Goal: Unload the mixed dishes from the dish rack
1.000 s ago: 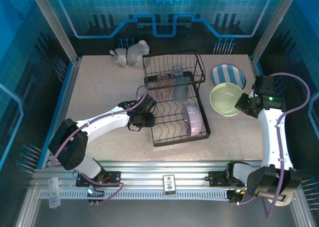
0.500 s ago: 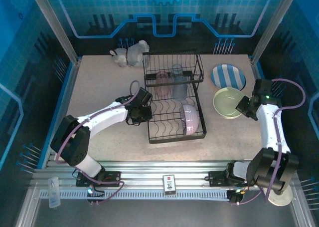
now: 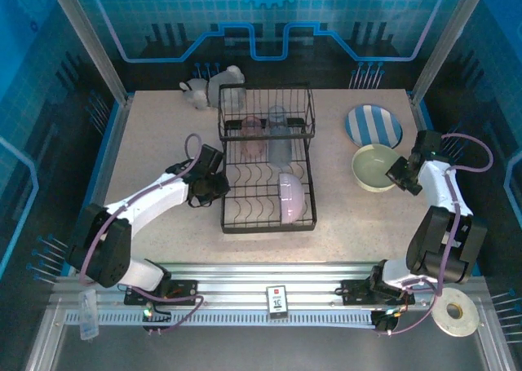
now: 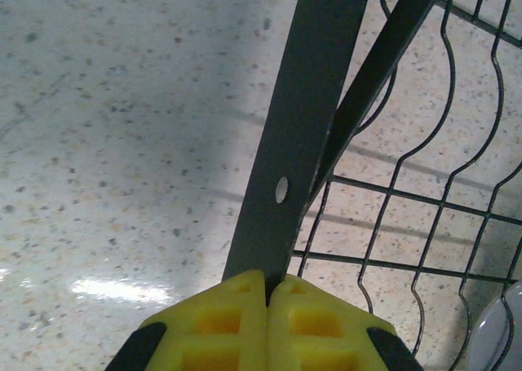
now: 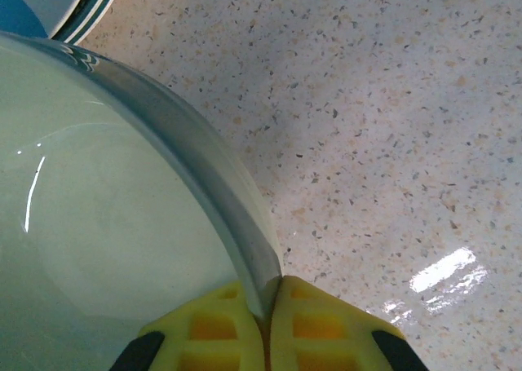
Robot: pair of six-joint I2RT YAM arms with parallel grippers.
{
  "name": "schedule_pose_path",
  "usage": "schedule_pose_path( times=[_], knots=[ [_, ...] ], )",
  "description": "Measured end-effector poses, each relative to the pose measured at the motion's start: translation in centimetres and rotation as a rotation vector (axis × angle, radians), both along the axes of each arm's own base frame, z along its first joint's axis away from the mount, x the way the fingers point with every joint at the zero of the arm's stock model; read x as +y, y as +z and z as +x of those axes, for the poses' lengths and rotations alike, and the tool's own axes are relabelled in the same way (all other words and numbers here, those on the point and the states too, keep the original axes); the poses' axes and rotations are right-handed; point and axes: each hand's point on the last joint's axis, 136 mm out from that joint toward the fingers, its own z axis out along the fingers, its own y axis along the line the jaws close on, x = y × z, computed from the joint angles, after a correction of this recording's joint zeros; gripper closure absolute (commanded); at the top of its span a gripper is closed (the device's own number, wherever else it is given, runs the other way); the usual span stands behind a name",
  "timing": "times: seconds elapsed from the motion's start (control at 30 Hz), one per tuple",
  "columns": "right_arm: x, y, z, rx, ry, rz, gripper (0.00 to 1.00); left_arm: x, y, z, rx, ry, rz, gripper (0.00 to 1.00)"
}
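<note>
The rack [image 4: 298, 126] is thin black wire and flat bar with a matt painted-metal look, the table [image 3: 155, 151] a smooth speckled stone-like top with a soft sheen, and the pale green bowl [image 5: 106, 240] smooth and glossy.

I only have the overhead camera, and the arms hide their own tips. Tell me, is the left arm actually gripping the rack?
Observer: Yes. In the left wrist view the left jaws are shut on a flat black bar of the dish rack, just below a small hole in that bar.
Operator: And the right arm, at the bowl?
Observer: In the right wrist view the right jaws are pinched shut on the rim of the pale green bowl, one finger inside the bowl and one outside.
</note>
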Motion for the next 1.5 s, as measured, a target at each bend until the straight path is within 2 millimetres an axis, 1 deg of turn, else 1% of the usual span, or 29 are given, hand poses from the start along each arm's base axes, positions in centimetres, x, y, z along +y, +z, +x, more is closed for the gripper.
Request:
schedule_pose_path(
  times=[0.1,0.27,0.33,0.4,0.47,0.57,0.7,0.73,0.93,1.07,1.17,1.33,1.43,1.5],
  knots=[
    [0.0,-0.7,0.4,0.003,-0.003,0.016,1.00,0.3,0.0,-0.2,-0.002,0.002,0.001,0.99],
    [-0.3,-1.9,0.5,0.027,-0.024,0.041,1.00,0.3,0.0,-0.3,-0.001,-0.014,0.002,0.73],
    [-0.4,-2.3,0.5,0.036,-0.029,0.047,1.00,0.5,0.3,-0.4,-0.007,-0.010,0.001,0.63],
    [-0.4,-2.7,0.5,0.046,-0.033,0.054,1.00,0.7,0.9,-0.4,-0.023,-0.003,-0.005,0.53],
    [-0.5,-3.1,0.5,0.054,-0.038,0.065,1.00,0.9,1.9,-0.5,-0.047,-0.006,-0.010,0.45],
    [-0.6,-3.9,0.5,0.071,-0.048,0.085,1.00,1.0,3.2,-0.8,-0.085,-0.025,-0.014,0.38],
    [-0.6,-3.9,1.3,0.060,-0.048,0.105,1.00,1.3,4.8,-1.4,-0.123,-0.052,-0.013,0.30],
    [-0.6,-3.9,1.4,0.059,-0.048,0.108,0.99,1.3,5.2,-1.5,-0.134,-0.059,-0.013,0.29],
    [-0.7,-4.0,2.2,0.053,-0.047,0.118,0.85,1.4,8.2,-2.2,-0.228,-0.100,-0.039,0.25],
    [-0.5,-3.7,2.8,0.029,-0.049,0.139,0.71,1.2,9.7,-2.8,-0.274,-0.123,-0.067,0.25],
    [-0.3,-3.3,3.2,0.004,-0.048,0.151,0.59,0.9,10.4,-3.1,-0.293,-0.145,-0.086,0.25],
    [-0.1,-1.3,3.6,-0.058,-0.052,0.157,0.38,0.1,11.0,-3.6,-0.302,-0.187,-0.125,0.26],
    [0.0,0.1,3.7,-0.099,-0.056,0.153,0.27,-0.5,11.3,-3.9,-0.303,-0.216,-0.157,0.27],
    [0.1,1.2,3.7,-0.128,-0.057,0.153,0.22,-1.1,11.5,-3.9,-0.306,-0.234,-0.184,0.28]
  ],
)
